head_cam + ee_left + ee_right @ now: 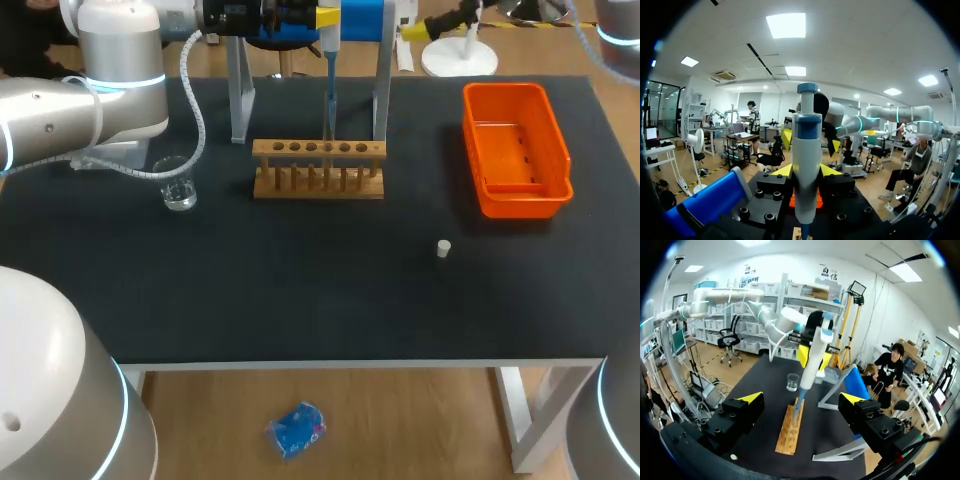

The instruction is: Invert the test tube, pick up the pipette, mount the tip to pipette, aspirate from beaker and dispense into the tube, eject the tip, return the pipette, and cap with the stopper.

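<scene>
Left wrist view: left pincer (806, 172) clamps the upright pipette (806, 145).

Silver-grey arms (60, 110) with glowing cyan rings (125, 82), a ribbed pale hose (196, 100), black yellow-tipped claws (806, 171) (801, 398)

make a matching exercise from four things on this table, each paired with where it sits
Things
1. beaker
2. wooden rack
3. orange bin
4. stopper

Places
a. alone on the bare mat, nearest the front edge
b. at the table's right side
c. mid-table, right below the pipette
d. left of the rack, towards the table's left side

Pairs: 1-d, 2-c, 3-b, 4-a
</scene>
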You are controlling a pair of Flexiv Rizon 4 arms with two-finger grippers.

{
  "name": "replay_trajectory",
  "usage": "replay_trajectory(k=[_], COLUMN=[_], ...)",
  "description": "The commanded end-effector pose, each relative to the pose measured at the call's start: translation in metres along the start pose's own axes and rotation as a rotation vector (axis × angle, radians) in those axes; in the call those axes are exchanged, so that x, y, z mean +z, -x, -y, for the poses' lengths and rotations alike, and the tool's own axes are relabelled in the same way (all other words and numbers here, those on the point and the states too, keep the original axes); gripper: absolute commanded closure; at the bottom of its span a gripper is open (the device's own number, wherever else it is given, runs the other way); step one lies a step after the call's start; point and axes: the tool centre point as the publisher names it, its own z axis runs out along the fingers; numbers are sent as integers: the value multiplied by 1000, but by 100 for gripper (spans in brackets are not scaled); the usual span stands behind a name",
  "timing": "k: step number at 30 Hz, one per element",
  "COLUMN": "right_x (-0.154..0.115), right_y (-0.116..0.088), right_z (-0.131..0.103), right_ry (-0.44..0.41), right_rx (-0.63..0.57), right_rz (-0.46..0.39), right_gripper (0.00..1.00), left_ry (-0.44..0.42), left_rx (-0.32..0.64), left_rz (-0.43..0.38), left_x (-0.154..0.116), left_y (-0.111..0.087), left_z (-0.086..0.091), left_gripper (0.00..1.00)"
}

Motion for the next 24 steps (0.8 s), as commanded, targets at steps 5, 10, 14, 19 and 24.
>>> replay_trajectory(k=[5, 10, 14, 19, 24], right_x=[-23, -25, -27, -27, -27], right_y=[10, 14, 17, 17, 17], right_z=[-41, -63, -74, -74, -74], right_ry=[71, 162, 227, 227, 227], right_rx=[2, 34, 87, 87, 87], right_rz=[-32, -64, -75, -75, -75], right_gripper=[0, 0, 0, 0, 0], left_ry=[0, 0, 0, 0, 0], left_rx=[0, 0, 0, 0, 0], left_rz=[2, 2, 2, 2, 2], left_x=[0, 0, 0, 0, 0], left_y=[-1, -1, -1, -1, -1], left_z=[0, 0, 0, 0, 0], left_gripper=[100, 100, 100, 100, 100])
